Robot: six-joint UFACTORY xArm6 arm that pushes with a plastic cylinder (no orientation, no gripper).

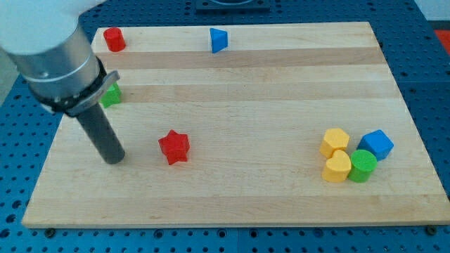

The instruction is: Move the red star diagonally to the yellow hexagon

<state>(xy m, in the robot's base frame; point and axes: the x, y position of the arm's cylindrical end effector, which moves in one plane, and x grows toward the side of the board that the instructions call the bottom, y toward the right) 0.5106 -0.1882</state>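
Note:
The red star (174, 147) lies on the wooden board, left of centre. The yellow hexagon (335, 142) sits far to the view's right, in a cluster with other blocks. My tip (114, 159) rests on the board to the left of the red star, a short gap away from it, not touching. The rod rises up and left to the grey arm body at the view's top left.
A yellow heart-like block (337, 167), a green cylinder (363, 166) and a blue cube (377, 145) crowd the hexagon. A red cylinder (114, 39) and a blue triangle (219, 40) sit at the top. A green block (110, 95) is partly hidden behind the arm.

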